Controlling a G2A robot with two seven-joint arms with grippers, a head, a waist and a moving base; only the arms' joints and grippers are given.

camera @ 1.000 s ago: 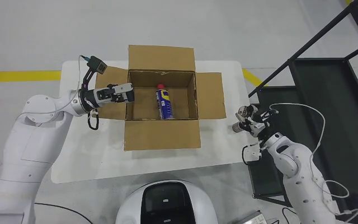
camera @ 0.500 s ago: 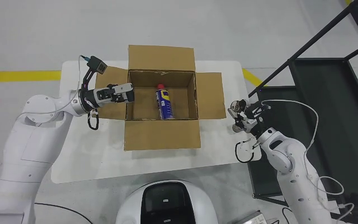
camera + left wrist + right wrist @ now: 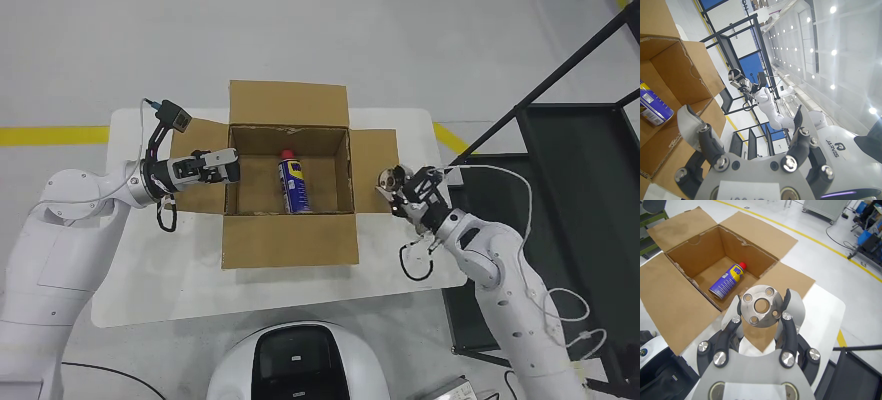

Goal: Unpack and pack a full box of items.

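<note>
Box flap [image 3: 372, 165] beneath right pincer [image 3: 762, 298] clamping metal flange [image 3: 748, 308]; left pincer [image 3: 744, 113] spread wide.

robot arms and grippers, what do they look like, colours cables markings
The left arm and right arm are smooth white shells. The left gripper and right gripper each have a silver screwed base plate, black linkages and white curved fingers with dark pads. Black cables loop beside both wrists.
</note>
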